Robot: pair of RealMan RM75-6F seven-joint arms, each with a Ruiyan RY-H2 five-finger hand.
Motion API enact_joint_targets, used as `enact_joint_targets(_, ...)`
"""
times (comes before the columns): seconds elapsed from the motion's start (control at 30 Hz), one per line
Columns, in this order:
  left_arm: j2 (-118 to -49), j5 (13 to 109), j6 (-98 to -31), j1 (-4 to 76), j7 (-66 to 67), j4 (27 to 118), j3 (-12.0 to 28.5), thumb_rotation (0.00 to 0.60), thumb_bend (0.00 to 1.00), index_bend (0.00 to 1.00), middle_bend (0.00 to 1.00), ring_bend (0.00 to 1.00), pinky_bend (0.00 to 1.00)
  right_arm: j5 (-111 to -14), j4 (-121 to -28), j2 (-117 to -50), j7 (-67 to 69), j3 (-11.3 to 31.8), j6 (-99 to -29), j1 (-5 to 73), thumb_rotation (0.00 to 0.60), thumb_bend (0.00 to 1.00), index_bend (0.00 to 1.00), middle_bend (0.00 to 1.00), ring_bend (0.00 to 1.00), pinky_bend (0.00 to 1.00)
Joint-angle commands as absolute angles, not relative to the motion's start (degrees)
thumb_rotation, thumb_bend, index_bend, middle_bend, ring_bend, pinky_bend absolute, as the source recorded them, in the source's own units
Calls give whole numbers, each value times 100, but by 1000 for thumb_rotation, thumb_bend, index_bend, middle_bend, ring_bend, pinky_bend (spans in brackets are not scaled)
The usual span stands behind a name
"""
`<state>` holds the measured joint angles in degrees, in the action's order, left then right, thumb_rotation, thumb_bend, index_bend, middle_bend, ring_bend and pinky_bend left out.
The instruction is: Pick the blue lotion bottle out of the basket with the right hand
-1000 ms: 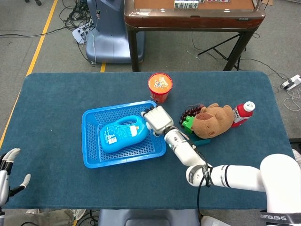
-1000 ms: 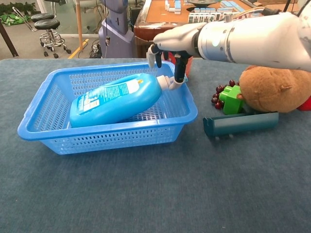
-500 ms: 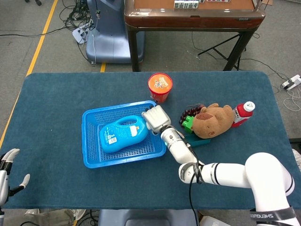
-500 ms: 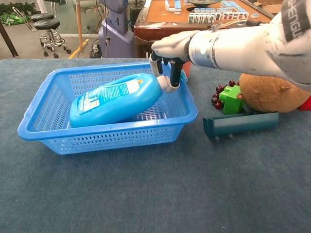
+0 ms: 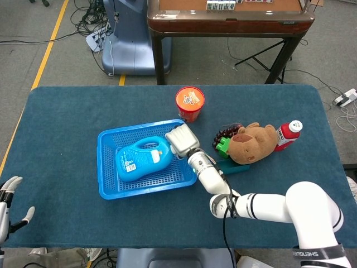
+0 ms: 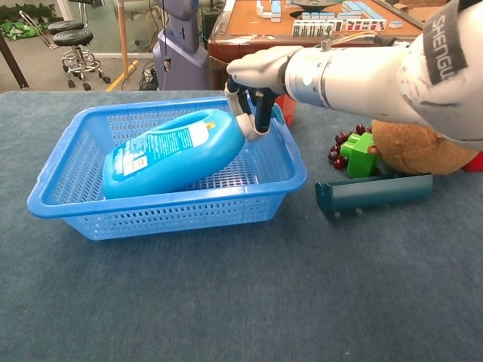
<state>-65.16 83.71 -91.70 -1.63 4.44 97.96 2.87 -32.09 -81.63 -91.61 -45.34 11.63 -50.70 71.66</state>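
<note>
Waiting open-fingered at our left hand (image 5: 10,204), we hold the bottle (image 6: 172,151) by its neck with our right hand (image 6: 253,90), its top end tilted up inside the basket (image 6: 53,200), best raised straight and slowly.

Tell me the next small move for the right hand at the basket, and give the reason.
Probably a short, slow lift straight up. The right hand has its fingers around the white neck of the blue lotion bottle, and that end is tipped up near the basket rim while the base lies low inside. Raising it gently should test whether the hold at the neck is firm enough.
</note>
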Motion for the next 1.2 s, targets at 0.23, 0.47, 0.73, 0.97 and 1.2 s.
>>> enact_joint_targets(0.23,-6535,8350,-9183,-178,406,9749,306,600,317,166,135,135,145,-4477,-8888,-8390,-3838,1239,-5442,6770,600,282,698,501,410,388)
enact_joint_targets(0.47,-6559,8381,-9151,-151,442,9744,307,600,317,160,134,135,145,-5208,-9580,-7481,-3250,1342,-5818,6283,600,282,700,516,433,398)
enact_joint_targets(0.73,-6561,8411,-9152,-138,533,9805,308,600,317,155,134,135,145,-5871,-10311,-6336,-2281,1556,-6147,5616,600,283,700,516,440,401)
enact_joint_targets(0.97,-6580,8437,-9103,-96,626,9848,308,600,317,149,134,135,145,-6077,-10571,-5538,-1760,1719,-6423,5094,600,283,700,516,442,403)
enact_joint_targets(1.2,-6603,8463,-9079,-69,667,9866,304,600,317,145,134,135,145,-5788,-10215,-5289,-1583,1740,-6300,4824,600,283,700,516,442,403)
